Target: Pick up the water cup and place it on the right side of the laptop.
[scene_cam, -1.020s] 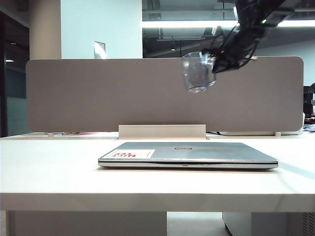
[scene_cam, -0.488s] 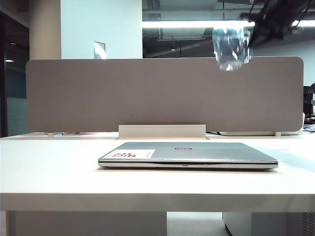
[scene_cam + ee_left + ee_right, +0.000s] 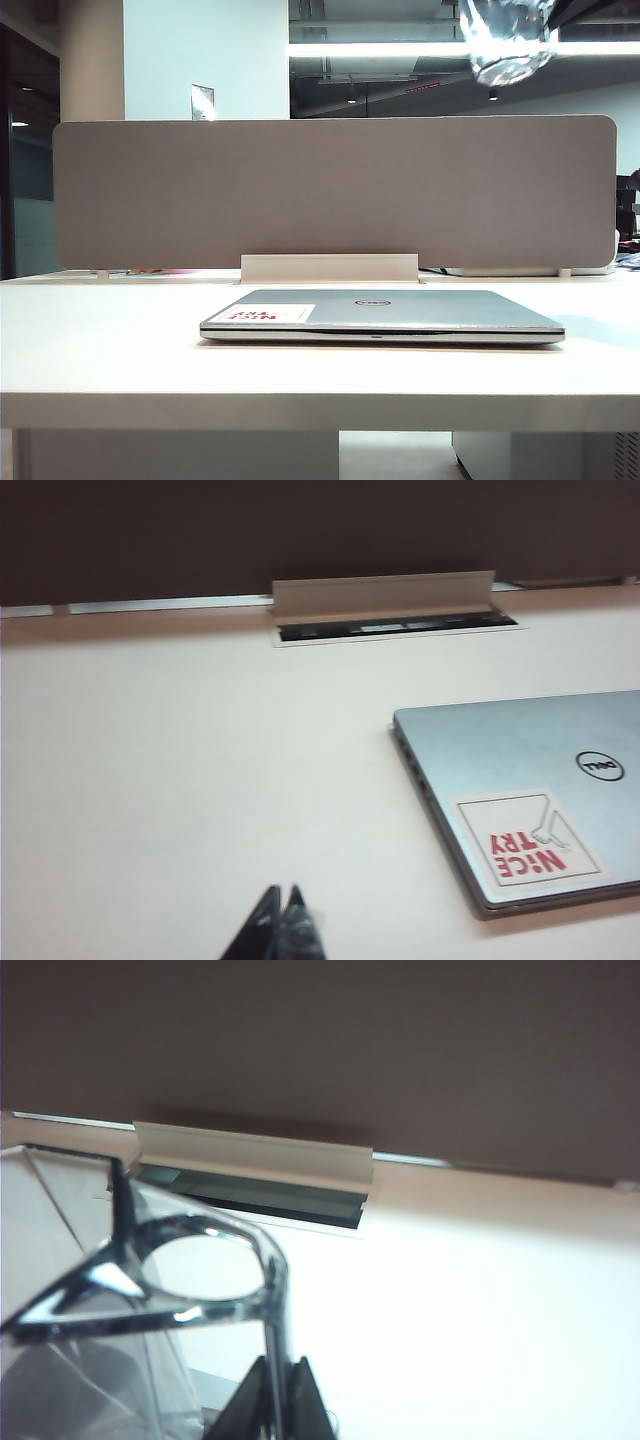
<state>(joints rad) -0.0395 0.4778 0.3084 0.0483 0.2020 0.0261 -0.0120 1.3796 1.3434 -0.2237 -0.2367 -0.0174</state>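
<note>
The right gripper [image 3: 275, 1400] is pinched on the wall of the water cup [image 3: 150, 1300], its dark fingertips pressed together on the clear rim. In the exterior view the water cup [image 3: 507, 40] hangs high at the upper right, above the grey partition panel [image 3: 335, 190] and well clear of the table [image 3: 100, 350]; the gripper's fingers show at the top edge of that frame.

The laptop [image 3: 382, 315] lies shut and flat on the table, roughly central, its front edge set back from the table's front edge. Bare tabletop lies open to its right and left. A cable tray flap [image 3: 329, 267] stands just behind it.

The left gripper [image 3: 280, 930] hovers over bare table beside the laptop's sticker end, its tips together and holding nothing.

The cup is transparent, faceted and squarish.
</note>
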